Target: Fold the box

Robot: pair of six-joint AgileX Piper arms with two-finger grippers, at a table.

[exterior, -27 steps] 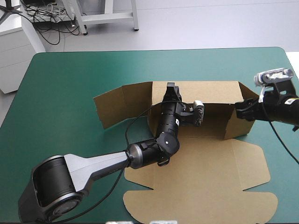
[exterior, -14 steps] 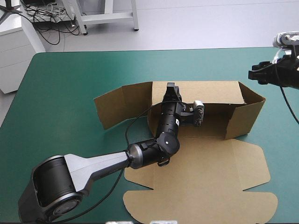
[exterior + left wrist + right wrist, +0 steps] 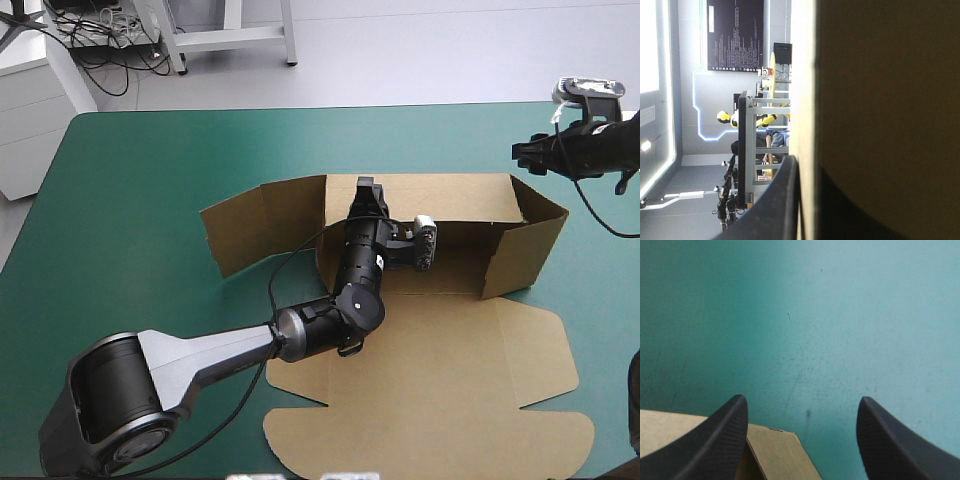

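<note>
Left end effector (image 3: 367, 187) clamps brown cardboard box (image 3: 440, 370) by its top panel; right end effector (image 3: 802, 399) gapes wide above teal-green bench (image 3: 150, 170).

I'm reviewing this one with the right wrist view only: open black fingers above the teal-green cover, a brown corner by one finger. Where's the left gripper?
Observer: The left gripper is at the top edge of the box, shut on its top panel.
Operator: Which walls are up?
Observer: The back wall stands upright and the right side wall stands angled outward. The large near part lies flat.
Operator: Is the right gripper touching board?
Observer: It seems not. The high view shows the right gripper apart from the box, beyond its far right corner.
</note>
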